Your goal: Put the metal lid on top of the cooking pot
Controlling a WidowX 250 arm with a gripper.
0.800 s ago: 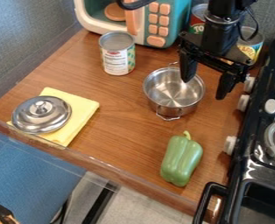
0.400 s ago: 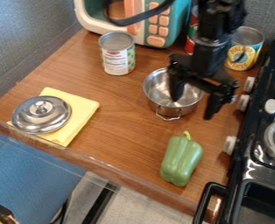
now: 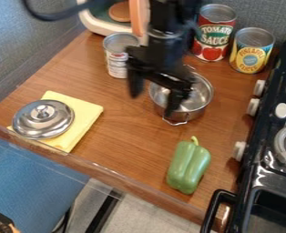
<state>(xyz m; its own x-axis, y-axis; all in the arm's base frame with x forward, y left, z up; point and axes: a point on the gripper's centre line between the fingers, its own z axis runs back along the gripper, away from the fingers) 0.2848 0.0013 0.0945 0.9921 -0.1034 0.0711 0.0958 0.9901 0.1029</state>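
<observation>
Assorted goods, scattered.
Green bell pepper (image 3: 188,167), lower right; yellow cloth (image 3: 83,113), left; red-labelled can (image 3: 213,34), upper right; stove (image 3: 264,170), right edge.

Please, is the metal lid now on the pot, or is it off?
Off. The lid lies knob up on the yellow cloth, well apart from the pot.

The cooking pot (image 3: 197,101) is gleaming silver. Left of it, the metal lid (image 3: 42,119) is shining silver against a plain yellow cloth (image 3: 84,114). Below the cooking pot, a bell pepper (image 3: 188,167) is showing soft green. Behind it, one can (image 3: 213,34) is wearing red and green, the neighbouring can (image 3: 252,51) yellow and blue. Under it, the countertop (image 3: 124,136) is displaying streaky brown woodgrain.
</observation>
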